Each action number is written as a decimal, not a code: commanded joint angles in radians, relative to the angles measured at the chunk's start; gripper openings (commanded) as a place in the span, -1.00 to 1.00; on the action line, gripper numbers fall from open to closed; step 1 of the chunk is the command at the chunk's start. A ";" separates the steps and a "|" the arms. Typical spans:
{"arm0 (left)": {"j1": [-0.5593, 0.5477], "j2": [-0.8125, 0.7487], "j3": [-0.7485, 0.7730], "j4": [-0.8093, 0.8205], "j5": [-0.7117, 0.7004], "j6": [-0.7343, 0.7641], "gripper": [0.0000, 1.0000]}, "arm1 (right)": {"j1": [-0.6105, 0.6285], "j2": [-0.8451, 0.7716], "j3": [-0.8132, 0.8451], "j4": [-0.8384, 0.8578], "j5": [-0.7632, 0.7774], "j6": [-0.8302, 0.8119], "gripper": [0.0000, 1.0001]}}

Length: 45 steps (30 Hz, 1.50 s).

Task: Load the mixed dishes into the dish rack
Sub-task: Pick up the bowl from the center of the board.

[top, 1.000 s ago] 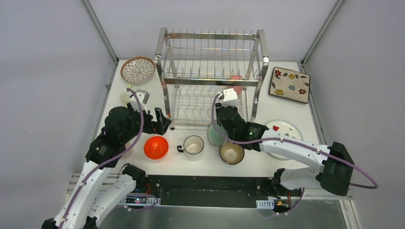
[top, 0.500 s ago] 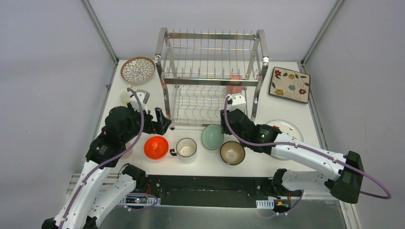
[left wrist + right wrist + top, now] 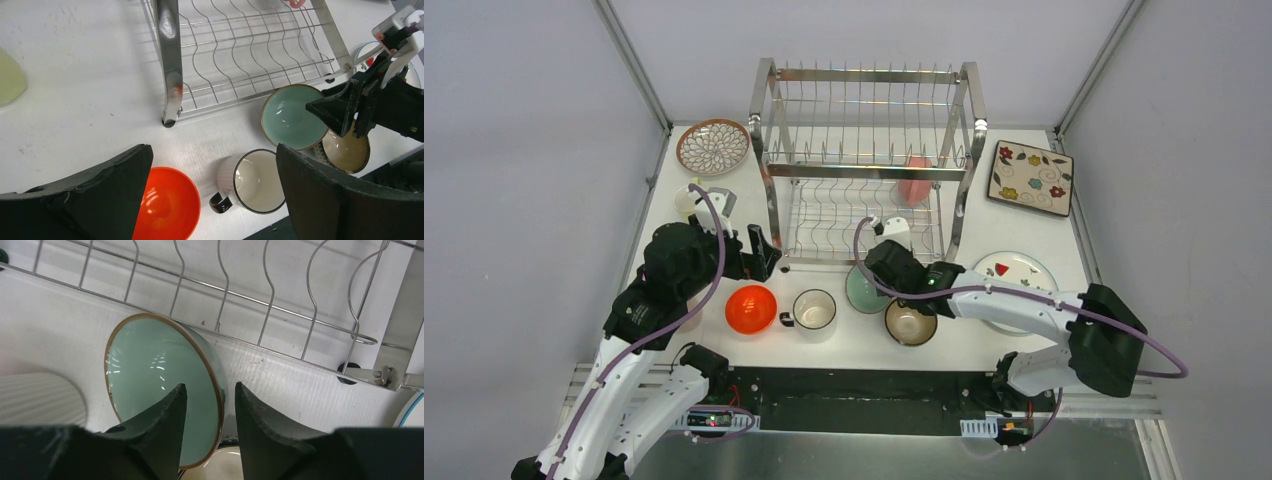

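The steel dish rack point(image 3: 864, 160) stands at the back with a pink cup point(image 3: 914, 184) on its lower tier. In front lie an orange bowl point(image 3: 750, 308), white mug point(image 3: 814, 310), mint bowl point(image 3: 858, 291) and brown bowl point(image 3: 910, 322). My right gripper point(image 3: 877, 279) is open; in the right wrist view point(image 3: 210, 387) its fingers straddle the right rim of the mint bowl point(image 3: 150, 375). My left gripper point(image 3: 214, 150) is open and empty, held above the orange bowl point(image 3: 165, 205) and mug point(image 3: 255, 180).
A petal-pattern plate point(image 3: 712, 146) and a pale yellow cup point(image 3: 688, 200) lie left of the rack. A square floral plate point(image 3: 1030, 177) and a strawberry plate point(image 3: 1026, 270) lie at the right. The brown bowl point(image 3: 220, 467) touches the mint bowl.
My right arm drew back from the rack's lower tier, leaving the pink cup there, and came down over the mint bowl's rim. The mug shifted slightly left. The left arm stayed put.
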 commanded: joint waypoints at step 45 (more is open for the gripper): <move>0.000 0.157 -0.041 0.159 0.423 -0.253 0.07 | 0.159 -0.202 0.178 0.119 0.002 0.193 -1.00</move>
